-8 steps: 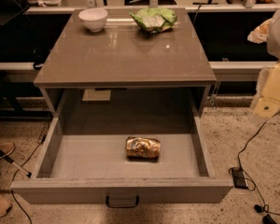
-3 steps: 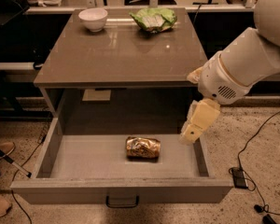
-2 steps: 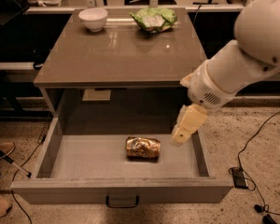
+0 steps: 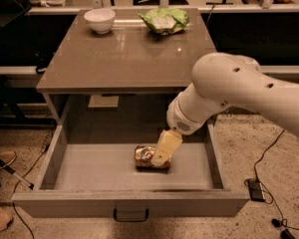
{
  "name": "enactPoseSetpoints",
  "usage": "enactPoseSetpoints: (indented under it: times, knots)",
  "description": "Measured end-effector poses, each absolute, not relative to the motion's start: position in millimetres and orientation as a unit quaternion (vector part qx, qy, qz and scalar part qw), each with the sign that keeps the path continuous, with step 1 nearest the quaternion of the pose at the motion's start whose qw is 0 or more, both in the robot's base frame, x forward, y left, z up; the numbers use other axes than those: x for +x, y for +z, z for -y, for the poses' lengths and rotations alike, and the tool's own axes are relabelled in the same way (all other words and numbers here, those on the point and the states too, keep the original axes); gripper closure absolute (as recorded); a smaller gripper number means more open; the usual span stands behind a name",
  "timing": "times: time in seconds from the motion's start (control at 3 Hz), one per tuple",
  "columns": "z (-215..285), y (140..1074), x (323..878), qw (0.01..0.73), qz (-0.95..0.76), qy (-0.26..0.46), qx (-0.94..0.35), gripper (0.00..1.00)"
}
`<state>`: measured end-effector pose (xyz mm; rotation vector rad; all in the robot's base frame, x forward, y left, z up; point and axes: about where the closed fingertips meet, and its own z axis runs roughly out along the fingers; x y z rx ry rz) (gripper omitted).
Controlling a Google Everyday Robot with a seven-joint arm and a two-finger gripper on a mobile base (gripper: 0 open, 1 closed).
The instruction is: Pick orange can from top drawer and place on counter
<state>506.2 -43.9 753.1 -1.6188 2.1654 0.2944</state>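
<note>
The orange can lies on its side on the floor of the open top drawer, near the middle. My gripper hangs from the white arm that reaches in from the right, and it sits just over the can's right end, partly covering it. The counter spans the top above the drawer.
A white bowl stands at the counter's back left and a green snack bag at the back middle. The drawer's dark handle is at the front. Cables and a small black box lie on the floor to the right.
The arm has swung in from the right and moved left and down into the drawer, so the gripper now sits over the can's right end. The can has not moved.
</note>
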Motion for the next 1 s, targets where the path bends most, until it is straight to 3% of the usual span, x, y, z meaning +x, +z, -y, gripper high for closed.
enactPoseSetpoints:
  times: [1.0]
  knots:
    - [-2.5, 652.2, 521.9, 0.176, -0.795, 0.106, -0.57, 0.0]
